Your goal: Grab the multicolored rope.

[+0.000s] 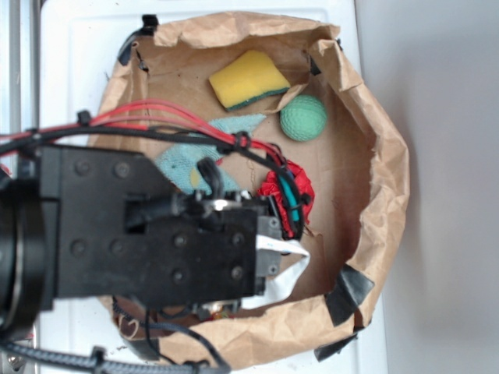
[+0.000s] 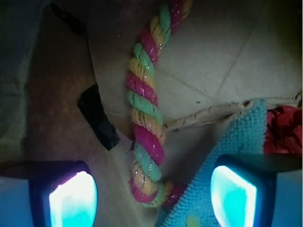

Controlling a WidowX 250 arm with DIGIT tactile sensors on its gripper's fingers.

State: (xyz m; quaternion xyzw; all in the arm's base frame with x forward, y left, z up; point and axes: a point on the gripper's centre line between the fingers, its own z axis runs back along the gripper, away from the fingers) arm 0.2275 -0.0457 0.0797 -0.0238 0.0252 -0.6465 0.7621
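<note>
The multicolored rope (image 2: 146, 109) is a thick twist of red, yellow and green strands. In the wrist view it runs from the top centre down to a rounded end between my two fingers. My gripper (image 2: 152, 198) is open, its glowing pads (image 2: 73, 201) apart on either side of the rope's lower end, not touching it. In the exterior view the arm covers the rope, and the gripper itself is hidden under the black wrist block (image 1: 156, 234).
A crumpled brown paper-lined bin (image 1: 382, 156) holds everything. A light-blue fuzzy cloth (image 2: 236, 156) lies beside the rope's end, under the right finger. A red ruffled ball (image 1: 288, 195), a green ball (image 1: 302, 118) and a yellow sponge (image 1: 248, 79) sit farther off. Black tape (image 2: 98, 117) lies left of the rope.
</note>
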